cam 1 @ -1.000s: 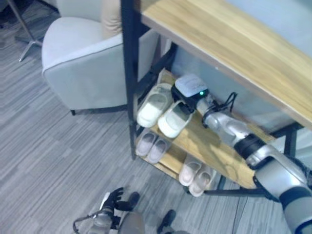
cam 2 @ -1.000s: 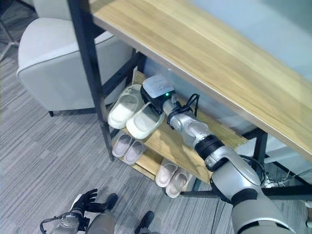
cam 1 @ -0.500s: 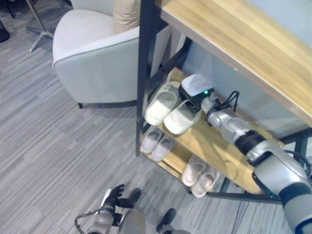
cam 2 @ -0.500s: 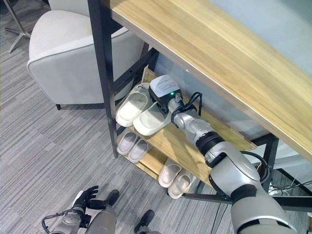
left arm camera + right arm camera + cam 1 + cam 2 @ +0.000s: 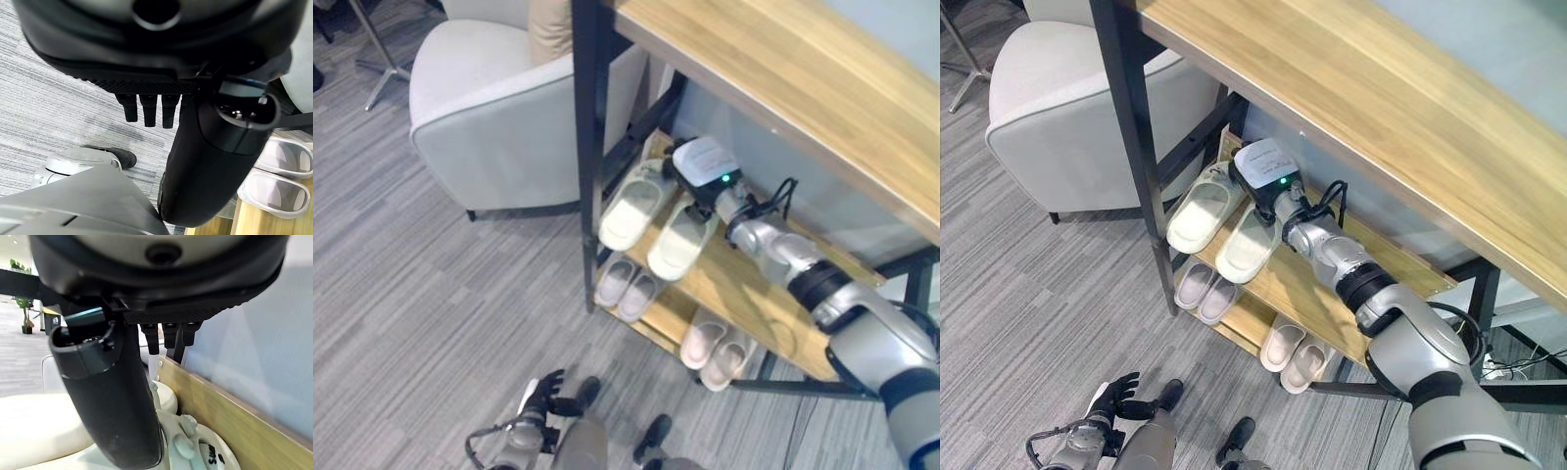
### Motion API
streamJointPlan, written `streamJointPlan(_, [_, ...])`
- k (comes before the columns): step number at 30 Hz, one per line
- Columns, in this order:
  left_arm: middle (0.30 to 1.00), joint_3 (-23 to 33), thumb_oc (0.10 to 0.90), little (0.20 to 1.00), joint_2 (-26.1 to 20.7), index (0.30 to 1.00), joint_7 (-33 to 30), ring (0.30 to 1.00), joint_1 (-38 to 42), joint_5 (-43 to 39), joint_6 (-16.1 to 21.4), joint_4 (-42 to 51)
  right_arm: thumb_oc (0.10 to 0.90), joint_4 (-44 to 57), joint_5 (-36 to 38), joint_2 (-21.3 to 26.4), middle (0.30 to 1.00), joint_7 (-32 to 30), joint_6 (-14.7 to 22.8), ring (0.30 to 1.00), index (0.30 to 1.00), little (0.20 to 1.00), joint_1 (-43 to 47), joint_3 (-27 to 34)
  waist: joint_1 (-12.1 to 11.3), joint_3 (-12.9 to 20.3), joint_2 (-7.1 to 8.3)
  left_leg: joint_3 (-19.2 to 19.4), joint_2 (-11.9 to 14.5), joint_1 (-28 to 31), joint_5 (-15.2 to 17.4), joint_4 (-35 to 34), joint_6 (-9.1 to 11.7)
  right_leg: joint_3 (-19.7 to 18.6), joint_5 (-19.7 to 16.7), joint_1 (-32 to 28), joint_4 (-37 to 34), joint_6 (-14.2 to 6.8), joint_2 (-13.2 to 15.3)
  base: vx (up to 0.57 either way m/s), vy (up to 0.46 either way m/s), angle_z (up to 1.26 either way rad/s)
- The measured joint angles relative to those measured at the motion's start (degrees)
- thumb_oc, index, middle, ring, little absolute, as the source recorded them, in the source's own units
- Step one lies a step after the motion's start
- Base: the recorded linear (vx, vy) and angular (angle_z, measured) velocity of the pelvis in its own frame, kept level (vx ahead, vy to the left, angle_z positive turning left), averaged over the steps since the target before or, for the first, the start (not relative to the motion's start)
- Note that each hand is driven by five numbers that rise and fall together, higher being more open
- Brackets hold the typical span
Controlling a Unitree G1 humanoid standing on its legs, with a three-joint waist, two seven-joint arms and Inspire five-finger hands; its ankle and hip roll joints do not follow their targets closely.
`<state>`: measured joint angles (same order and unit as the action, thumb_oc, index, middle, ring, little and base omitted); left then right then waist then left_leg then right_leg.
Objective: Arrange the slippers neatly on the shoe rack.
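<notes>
Under wooden top, right robot hand [image 5: 1255,201] half-hidden, on cream slipper [image 5: 1246,245]

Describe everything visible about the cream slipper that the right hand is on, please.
The cream slipper is an open-toed slide of smooth, rubbery-looking material. It lies sole down on the middle wooden shelf of the shoe rack, its front end over the shelf's front edge. Its partner lies close beside it. The right hand is over its far end; the fingers are hidden.
</notes>
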<state>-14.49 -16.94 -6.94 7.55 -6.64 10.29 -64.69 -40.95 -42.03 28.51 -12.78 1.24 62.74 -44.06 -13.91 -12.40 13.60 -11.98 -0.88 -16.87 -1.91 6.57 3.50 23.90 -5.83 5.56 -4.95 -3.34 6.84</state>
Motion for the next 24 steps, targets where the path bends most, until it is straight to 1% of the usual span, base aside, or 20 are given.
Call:
streamJointPlan(3, [0.9,0.03,0.8,0.9,0.02,0.9,0.0,0.9,-0.03,0.01,-0.06,0.01,0.8,4.52,0.04,1.42,0.9,0.0,0.41,0.9,0.9,0.9,-1.4,0.46,-0.03,0.0,-0.01,0.24,-0.03,0.09,-0.01,0.0,-0.01,-0.11,-0.06,-0.01,0.0,0.03,0.11,0.0,0.0,-0.01])
streamJointPlan(8, [0.9,0.2,0.8,0.9,0.01,0.9,-0.01,0.9,-0.17,0.04,-0.22,0.01,0.8,8.82,0.59,2.62,0.9,0.05,1.06,0.9,0.9,0.9,-3.53,1.68,0.3,0.02,-0.03,0.75,-0.09,0.25,-0.01,0.09,-0.02,-0.64,-0.4,-0.01,0.0,0.08,0.27,0.0,0.002,-0.04])
streamJointPlan(11, [0.9,0.29,0.8,0.9,-0.12,0.9,-0.02,0.9,-0.46,0.03,-0.21,0.02,0.8,9.88,2.01,2.7,0.9,0.1,1.81,0.9,0.9,0.9,-4.25,2.43,1.09,0.03,-0.06,0.96,-0.13,0.41,0.06,0.07,0.06,-0.88,-0.58,-0.08,0.01,0.08,0.34,0.0,-0.005,-0.05])
streamJointPlan(14, [0.9,0.79,0.8,0.9,-0.1,0.9,0.01,0.9,-0.81,0.04,-0.25,0.01,0.8,11.2,5.36,2.77,0.9,1.17,2.25,0.9,0.9,0.9,-5.14,2.99,1.3,0.03,-0.07,1.94,-0.03,0.9,0.37,0.02,0.07,-1.81,-0.87,-0.1,0.01,0.03,0.44,-0.01,0.002,-0.15])
streamJointPlan(16, [0.9,0.85,0.8,0.9,-0.1,0.9,0.02,0.9,-0.92,0.05,-0.25,0.01,0.8,13.06,8.08,2.76,0.9,2.01,2.65,0.9,0.9,0.9,-6.92,4.88,1.43,0.05,-0.14,2.32,-0.02,1.04,0.52,0.06,-0.13,-2.33,-1.02,-0.07,0.01,-0.05,0.49,0.0,0.003,-0.09])
streamJointPlan(17, [0.9,0.86,0.8,0.9,-0.1,0.9,0.06,0.9,-0.98,0.04,-0.26,0.01,0.8,14.57,10.97,2.48,0.9,2.49,2.75,0.9,0.9,0.9,-8.74,6.75,1.43,0.06,-0.14,2.41,-0.05,1.09,0.55,0.09,-0.19,-2.43,-1.04,-0.09,0.01,-0.06,0.54,0.01,0.0,-0.04])
streamJointPlan(21, [0.9,1.33,0.8,0.9,-0.12,0.9,0.14,0.9,-1.32,0.04,-0.26,0.02,0.8,16.47,18.51,2.39,0.9,3.42,2.94,0.9,0.9,0.9,-10.99,7.69,2.27,0.09,-0.22,2.53,-0.11,1.08,0.56,0.13,-0.21,-2.54,-1.1,-0.06,0.01,-0.08,0.61,0.0,0.0,0.0])
streamJointPlan(23, [0.9,1.36,0.8,0.9,-0.17,0.9,0.14,0.9,-1.57,0.04,-0.25,0.11,0.8,18.47,22.63,2.16,0.9,4.23,3.27,0.9,0.9,0.9,-12.66,9.44,2.64,0.13,-0.3,2.55,-0.13,1.08,0.57,0.12,-0.22,-2.56,-1.11,-0.06,0.01,-0.08,0.63,0.0,0.0,0.0])
streamJointPlan(24, [0.9,1.37,0.8,0.9,-0.17,0.9,0.14,0.9,-1.6,0.04,-0.25,0.11,0.8,18.78,23.36,2.15,0.9,4.22,3.61,0.9,0.9,0.9,-12.96,9.68,2.75,0.14,-0.34,2.58,-0.13,1.09,0.57,0.13,-0.23,-2.59,-1.11,-0.06,0.01,-0.08,0.63,0.0,0.0,0.0])
